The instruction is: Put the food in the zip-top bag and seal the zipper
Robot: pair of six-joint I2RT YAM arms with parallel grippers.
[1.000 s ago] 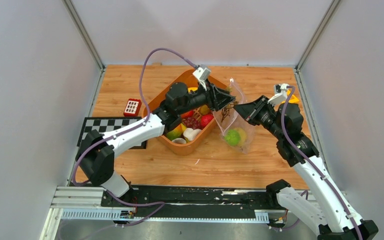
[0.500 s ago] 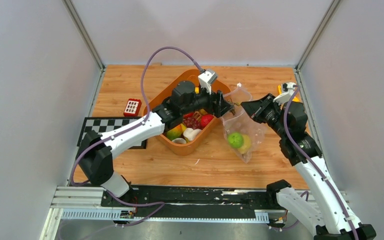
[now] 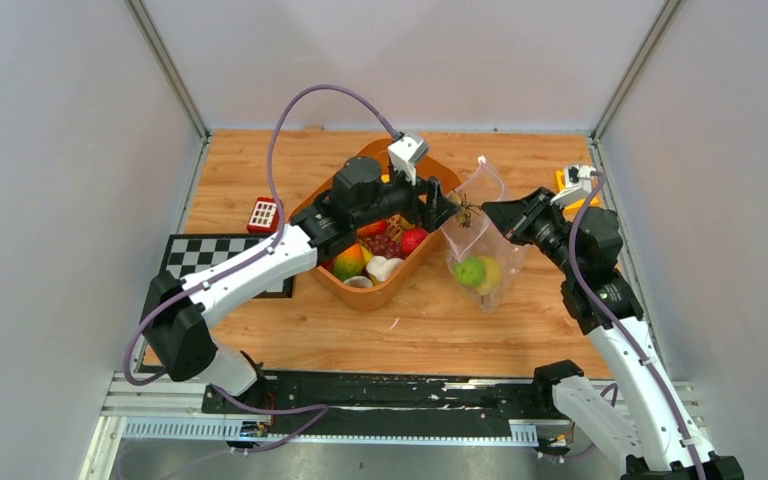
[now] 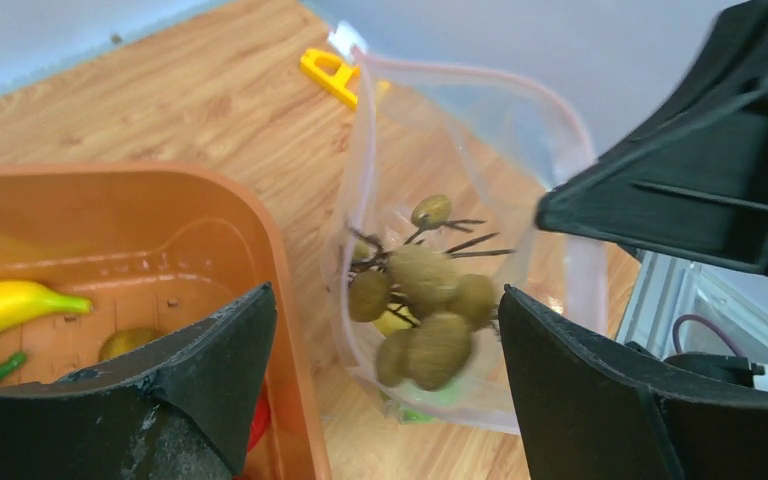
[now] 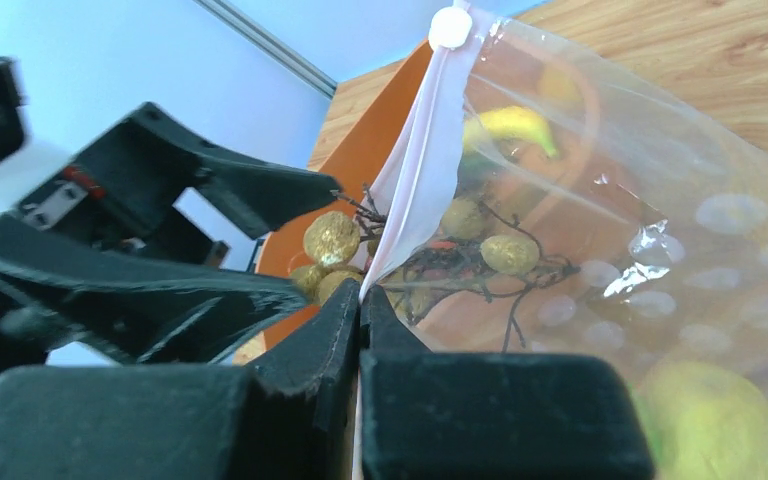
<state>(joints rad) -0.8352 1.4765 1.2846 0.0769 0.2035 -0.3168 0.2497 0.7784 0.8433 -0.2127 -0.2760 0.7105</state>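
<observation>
- The right pincer [image 5: 360, 300] is closed on the top edge of the clear bag [image 3: 482, 240]; it pinches the pinkish zipper strip [image 5: 408, 190] and holds the bag up with its mouth open upward over the wooden table [image 3: 440, 330]; I cannot tell whether the bag's bottom touches the wood
- The left pincer [image 3: 448, 210] is open, jaws wide apart right at the bag's mouth, gripping nothing
- A bunch of brown nuts [image 4: 420, 300] on dark stems sits at the mouth just beyond those open jaws; it is blurred; part of it shows through the bag's wall, and I cannot tell whether all of it is inside
- Low in the bag lie a green apple [image 3: 469, 271] and a lemon [image 3: 490, 270], touching each other
- The orange basket [image 3: 355, 292] stands just left of the bag; it holds a banana [image 4: 10, 303], a mango [image 3: 348, 262], a white mushroom [image 3: 383, 267], a red fruit [image 3: 413, 240] and grapes [image 3: 385, 243]
- Further left are a red block [image 3: 264, 214] and a checkered board [image 3: 195, 255]; a yellow clip [image 4: 328, 75] lies beyond the bag
</observation>
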